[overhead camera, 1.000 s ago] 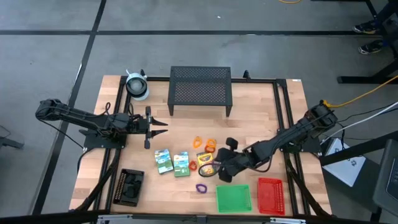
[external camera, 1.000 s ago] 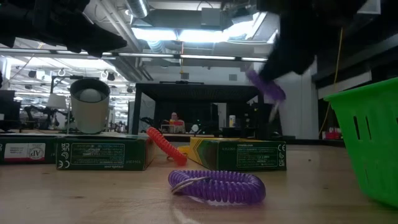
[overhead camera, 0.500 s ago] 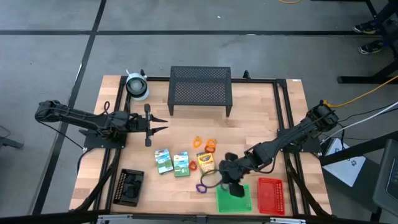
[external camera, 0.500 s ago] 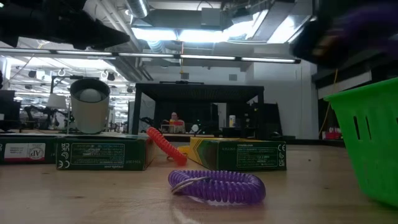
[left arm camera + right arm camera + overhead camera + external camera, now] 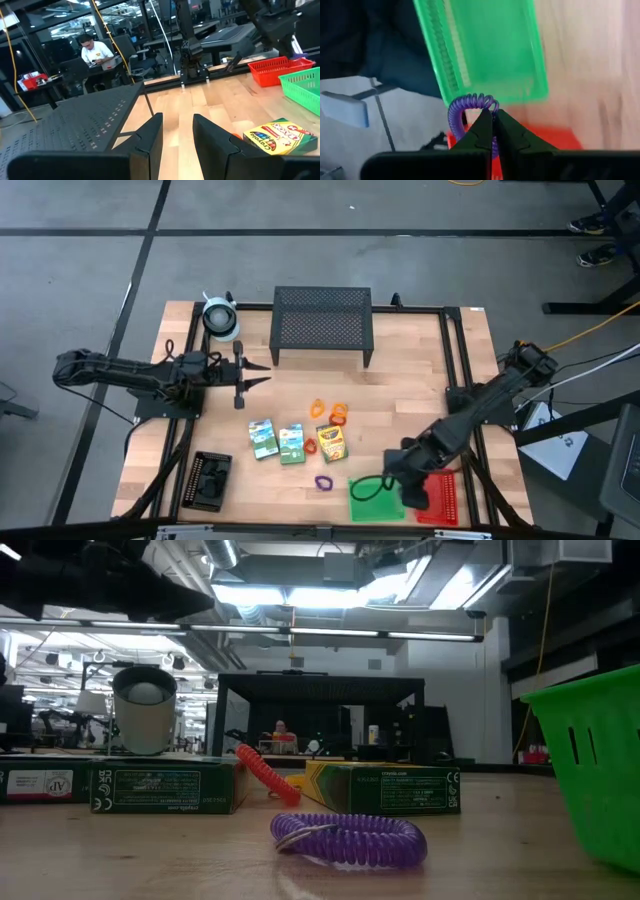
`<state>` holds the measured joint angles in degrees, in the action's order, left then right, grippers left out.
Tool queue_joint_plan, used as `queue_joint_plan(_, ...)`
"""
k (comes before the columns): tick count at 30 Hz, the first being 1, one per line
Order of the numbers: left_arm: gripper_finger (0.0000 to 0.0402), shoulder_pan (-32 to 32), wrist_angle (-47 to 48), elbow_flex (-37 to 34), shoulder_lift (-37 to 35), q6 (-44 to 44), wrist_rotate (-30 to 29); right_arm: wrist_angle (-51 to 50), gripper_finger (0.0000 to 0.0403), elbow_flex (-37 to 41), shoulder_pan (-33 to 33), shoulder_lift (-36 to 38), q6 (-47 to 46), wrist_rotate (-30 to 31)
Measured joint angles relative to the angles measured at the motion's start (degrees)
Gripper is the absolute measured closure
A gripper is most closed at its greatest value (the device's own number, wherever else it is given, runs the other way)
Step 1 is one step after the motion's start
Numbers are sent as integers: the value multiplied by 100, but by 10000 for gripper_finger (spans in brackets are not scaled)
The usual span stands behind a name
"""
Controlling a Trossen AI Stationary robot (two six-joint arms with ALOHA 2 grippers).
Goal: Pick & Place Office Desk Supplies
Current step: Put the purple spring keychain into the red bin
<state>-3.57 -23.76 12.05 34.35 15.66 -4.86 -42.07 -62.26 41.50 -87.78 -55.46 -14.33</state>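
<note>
We have the tabletop (image 5: 410,370) carrying a mesh stand (image 5: 322,323) at its far edge, a roll (image 5: 220,318) in the far left corner, and the supplies spread along the near half.

At the near edge sit the green tray (image 5: 372,502) and, just beside it toward the right corner, the red tray (image 5: 440,492); the black tray (image 5: 210,479) lies near the left corner.

Our right gripper (image 5: 492,131) hangs over the gap between the green and red trays, jaws clamped on a purple loop (image 5: 470,112) that dangles from their tips. That is our main worry: the pinch catches only a few coils, so a quick swing could shake the loop free, or a release from here could drop it on a tray wall, in the wrong tray, or past the near edge onto the floor. We judge a lower, centred release safer.

Our left gripper (image 5: 175,132) waits over the left side, jaws partly apart and empty; if it reaches in, the arms could cross above the boxes.

Mid-tabletop lie two card boxes (image 5: 277,441), the crayon box (image 5: 330,442), orange loops (image 5: 330,411) and a second purple loop (image 5: 345,837), which a low pass could drag.
</note>
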Motion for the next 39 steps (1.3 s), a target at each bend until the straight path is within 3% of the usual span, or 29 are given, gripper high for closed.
queue_joint_plan(5,300,-107,-3,0,0,-90,185,-579,398,0,393,298,-664,369)
queue_joint_plan(10,300,-110,32,0,0,-211,268,-564,398,0,835,472,-1326,1013)
queue_joint_plan(18,300,-110,38,0,2,-262,270,-764,399,247,1441,476,-2376,1530)
queue_joint_plan(33,300,-110,41,0,2,-269,253,11,396,1178,1571,476,-3125,871)
queue_joint_plan(39,300,-110,41,0,2,-306,255,-17,331,1178,1567,476,-3505,875)
